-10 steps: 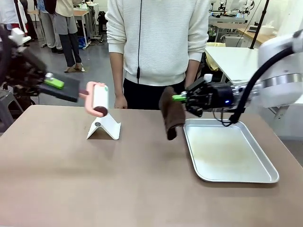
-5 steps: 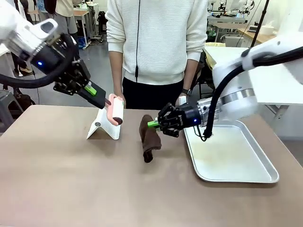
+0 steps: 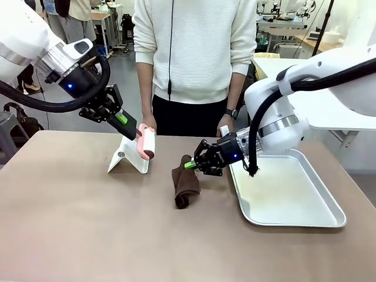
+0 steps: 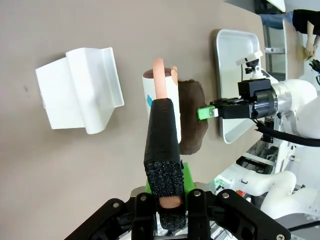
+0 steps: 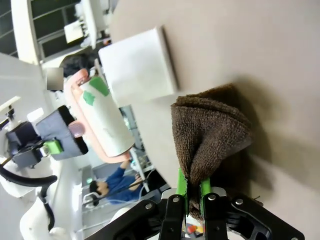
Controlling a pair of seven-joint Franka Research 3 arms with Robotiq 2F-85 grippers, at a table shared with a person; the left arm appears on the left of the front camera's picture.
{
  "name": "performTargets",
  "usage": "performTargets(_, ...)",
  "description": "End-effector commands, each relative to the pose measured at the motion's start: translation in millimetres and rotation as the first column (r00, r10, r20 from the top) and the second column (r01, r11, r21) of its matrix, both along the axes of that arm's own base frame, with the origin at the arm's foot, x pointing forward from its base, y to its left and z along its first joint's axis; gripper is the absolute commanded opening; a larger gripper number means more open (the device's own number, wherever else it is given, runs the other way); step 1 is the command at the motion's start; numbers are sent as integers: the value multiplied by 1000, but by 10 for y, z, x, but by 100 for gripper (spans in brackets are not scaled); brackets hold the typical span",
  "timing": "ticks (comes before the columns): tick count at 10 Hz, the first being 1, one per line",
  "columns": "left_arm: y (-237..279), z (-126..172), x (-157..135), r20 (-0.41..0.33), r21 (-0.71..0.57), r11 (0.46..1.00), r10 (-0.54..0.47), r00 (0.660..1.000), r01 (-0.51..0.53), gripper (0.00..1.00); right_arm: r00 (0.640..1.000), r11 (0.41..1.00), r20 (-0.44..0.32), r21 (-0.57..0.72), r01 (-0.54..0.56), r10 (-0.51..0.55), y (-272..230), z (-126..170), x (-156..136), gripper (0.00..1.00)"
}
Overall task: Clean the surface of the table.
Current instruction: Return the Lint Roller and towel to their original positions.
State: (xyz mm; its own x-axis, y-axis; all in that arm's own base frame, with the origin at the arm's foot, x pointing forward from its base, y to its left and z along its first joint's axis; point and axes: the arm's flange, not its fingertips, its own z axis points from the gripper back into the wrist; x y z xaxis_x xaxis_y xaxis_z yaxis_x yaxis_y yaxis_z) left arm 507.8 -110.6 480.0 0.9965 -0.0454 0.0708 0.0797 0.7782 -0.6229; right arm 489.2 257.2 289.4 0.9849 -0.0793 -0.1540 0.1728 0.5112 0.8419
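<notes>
Two grippers are working over the wide matte brown-taupe table (image 3: 88, 229). The left gripper (image 3: 130, 127) is clamping the pink handle of a pink-framed white lint roller (image 3: 145, 143), hanging over a white folded plastic stand (image 3: 128, 158) near the far edge. The right gripper (image 3: 189, 165) is pinching a dark brown terry cloth (image 3: 184, 187), whose lower end is touching the tabletop beside the rectangular silver metal tray (image 3: 292, 218).

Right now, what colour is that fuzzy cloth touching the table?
Dark brown terry cloth, clearest in the right wrist view.
</notes>
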Motion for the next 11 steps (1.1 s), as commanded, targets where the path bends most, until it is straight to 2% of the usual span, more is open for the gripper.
performTargets(1,-6,48,45,-29,15,1000,6,1000,-5,22,1000,994,18,-113,2,0,-18,76,107,11)
performTargets(3,-10,15,54,-35,13,1000,7,999,-6,22,998,980,17,-190,-60,65,-74,59,104,11)
performTargets(5,13,-14,71,-51,11,1000,18,999,-18,22,998,984,19,-168,-55,59,-80,48,99,11)
performTargets(6,-7,-41,33,-16,-1,1000,4,1000,-4,22,997,986,41,-159,-54,61,-106,0,73,11)
performTargets(11,-20,-54,32,-22,-1,1000,4,1000,-4,22,997,986,41,-159,-54,61,-106,0,73,11)
